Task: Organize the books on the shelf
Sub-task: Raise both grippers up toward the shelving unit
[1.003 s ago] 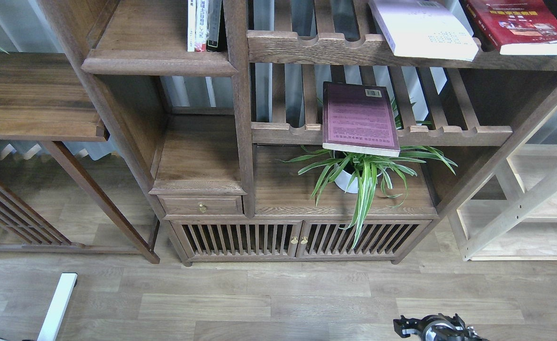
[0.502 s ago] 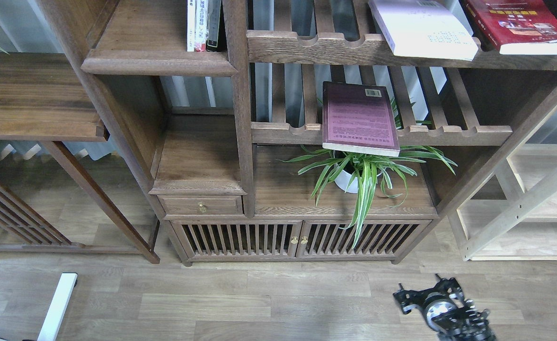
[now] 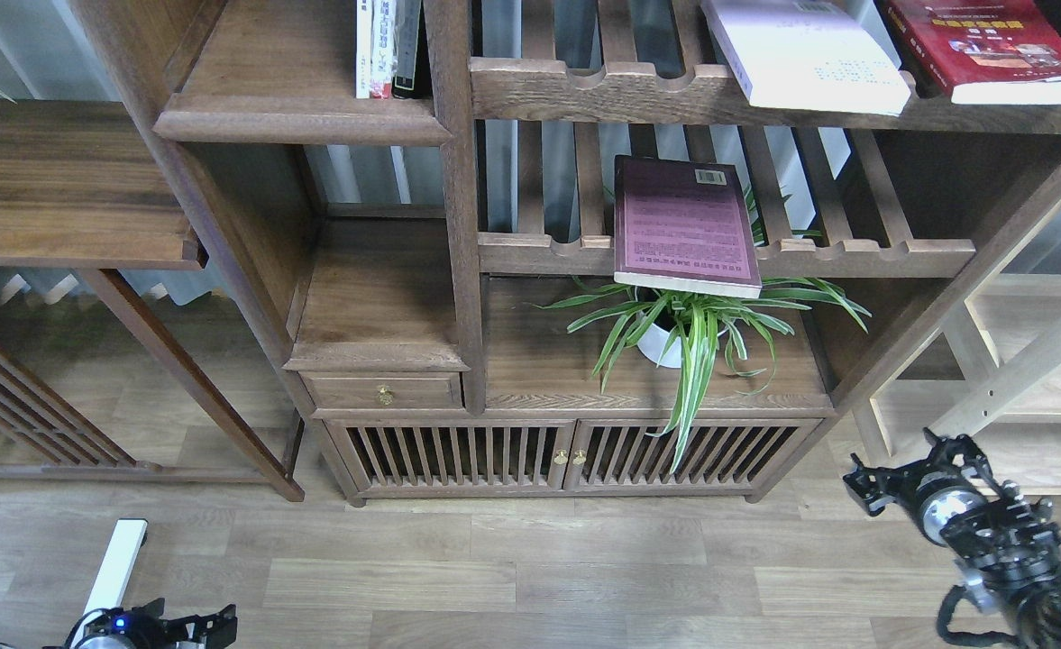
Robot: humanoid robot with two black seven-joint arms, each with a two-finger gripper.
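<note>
1. Wood-plank flooring (image 3: 512, 577) runs in front of a large walnut-coloured bookcase (image 3: 458, 225), with a pale light-wood shelving unit (image 3: 1017, 397) at the right edge.
2. Compared with half a second ago, the right gripper (image 3: 909, 469) has risen from low over the floor to just in front of the bookcase's lower right corner, and the left gripper (image 3: 210, 624), absent before, now shows at the bottom left edge.
3. The books and the plant have not moved.
4. The right arm comes in from the bottom right corner and angles up and leftward, its gripper held over the floor, touching nothing; its fingers are too dark and cluttered to tell open from closed.
5. The left gripper lies low, pointing right; its fingers cannot be told apart either.
6. The shelf (image 3: 300, 113) at upper left carries a few upright books (image 3: 388, 50) against its right post.
7. The maroon-purple book (image 3: 683, 223) lies flat on the lower slatted rack (image 3: 855, 257), overhanging its front rail above the spider plant (image 3: 701, 333).
8. The pale white-lavender book (image 3: 805, 54) and the glossy red book (image 3: 981, 45) lie on the upper slatted rack (image 3: 584, 90).
</note>
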